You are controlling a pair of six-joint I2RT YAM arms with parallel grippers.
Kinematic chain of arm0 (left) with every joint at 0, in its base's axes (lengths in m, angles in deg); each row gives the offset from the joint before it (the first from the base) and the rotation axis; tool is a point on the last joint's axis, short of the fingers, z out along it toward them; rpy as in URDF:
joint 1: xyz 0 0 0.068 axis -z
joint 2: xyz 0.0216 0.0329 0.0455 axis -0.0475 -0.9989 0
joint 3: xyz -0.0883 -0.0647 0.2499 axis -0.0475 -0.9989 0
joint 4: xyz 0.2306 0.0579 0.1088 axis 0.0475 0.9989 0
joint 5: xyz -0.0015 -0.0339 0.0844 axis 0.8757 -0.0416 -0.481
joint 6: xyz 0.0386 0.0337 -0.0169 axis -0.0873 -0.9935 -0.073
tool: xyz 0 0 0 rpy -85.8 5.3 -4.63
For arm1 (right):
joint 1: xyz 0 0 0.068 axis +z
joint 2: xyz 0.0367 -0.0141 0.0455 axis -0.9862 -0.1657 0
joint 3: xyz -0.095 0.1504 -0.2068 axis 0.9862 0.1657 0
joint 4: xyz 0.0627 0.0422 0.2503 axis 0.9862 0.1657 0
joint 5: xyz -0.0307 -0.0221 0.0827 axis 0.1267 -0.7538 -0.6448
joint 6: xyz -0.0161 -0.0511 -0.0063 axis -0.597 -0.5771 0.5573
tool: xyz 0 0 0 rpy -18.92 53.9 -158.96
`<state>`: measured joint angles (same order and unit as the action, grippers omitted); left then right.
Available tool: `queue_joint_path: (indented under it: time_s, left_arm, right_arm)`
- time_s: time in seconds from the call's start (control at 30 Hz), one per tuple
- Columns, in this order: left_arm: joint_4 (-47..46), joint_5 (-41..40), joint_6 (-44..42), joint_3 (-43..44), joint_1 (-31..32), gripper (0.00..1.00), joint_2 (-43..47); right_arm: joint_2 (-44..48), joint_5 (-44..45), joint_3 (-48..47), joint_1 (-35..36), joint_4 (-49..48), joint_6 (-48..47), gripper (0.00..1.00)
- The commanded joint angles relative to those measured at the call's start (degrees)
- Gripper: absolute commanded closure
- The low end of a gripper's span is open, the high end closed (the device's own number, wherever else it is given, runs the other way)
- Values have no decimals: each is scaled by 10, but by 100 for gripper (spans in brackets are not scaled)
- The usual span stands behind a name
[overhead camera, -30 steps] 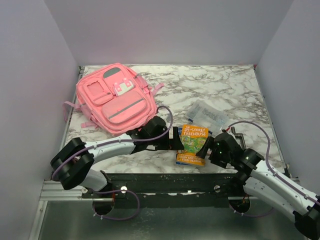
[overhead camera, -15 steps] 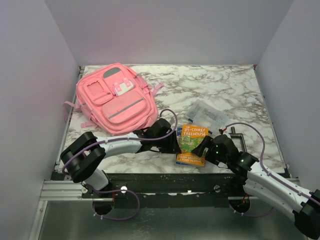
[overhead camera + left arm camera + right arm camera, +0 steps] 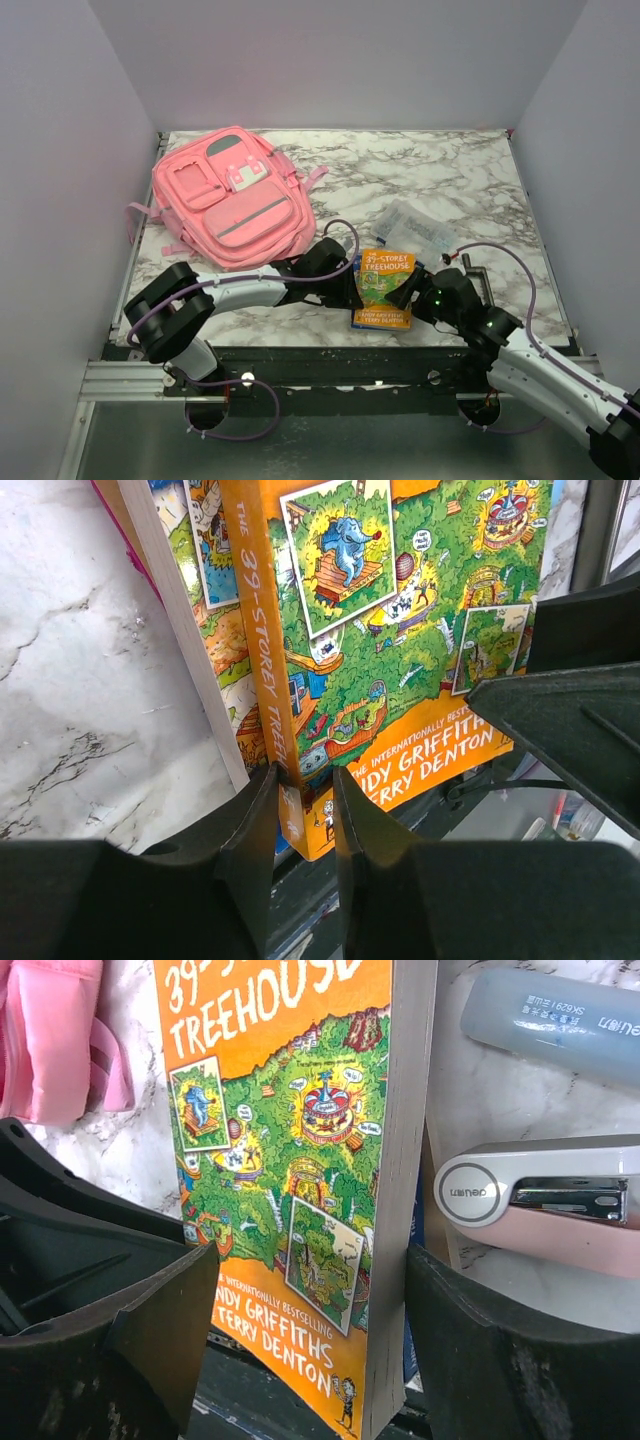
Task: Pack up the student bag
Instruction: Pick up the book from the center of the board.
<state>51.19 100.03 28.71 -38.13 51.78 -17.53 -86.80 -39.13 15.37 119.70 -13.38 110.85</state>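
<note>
Lift prep: left hand [image 3: 305, 810] pinching 39-Storey Treehouse paperback [image 3: 400, 630] spine, likely tipping it off surface [image 3: 450, 170]; right hand [image 3: 310, 1260] spread wide astride it as brace; student bag [image 3: 230, 195] flat far-left, well apart

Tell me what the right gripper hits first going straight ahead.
The orange book, already between the open fingers of the right gripper. The pink stapler may lie ahead of one finger; depth is unclear.
</note>
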Motion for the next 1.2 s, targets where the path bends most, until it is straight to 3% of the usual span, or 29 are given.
queue_joint_path:
  time_s: [0.0,0.17,0.37,0.6,0.8,0.83,0.97,1.17]
  left_arm:
    - [-4,14,2,16,13,72,-15]
    - [-3,16,-1,22,13,73,-24]
    - [-5,14,-2,22,16,75,-24]
    - [-8,-2,-1,15,21,77,-6]
    - [-15,-29,-5,-11,24,77,36]
    - [-15,-35,-9,-20,22,75,56]
    - [-10,-53,-33,-63,-10,46,161]
    - [62,1,-39,-103,-150,8,365]
  right_arm:
    - [13,-35,-34,1,-28,21,25]
    - [17,-64,-42,1,-23,22,28]
    - [44,-103,-15,1,-73,50,40]
    - [67,-117,44,1,-149,107,65]
    - [42,-113,31,1,-148,76,99]
    - [38,-109,20,1,-137,62,100]
    - [18,-120,-33,1,-129,-7,100]
    - [-116,-238,-172,-1,-168,-93,99]
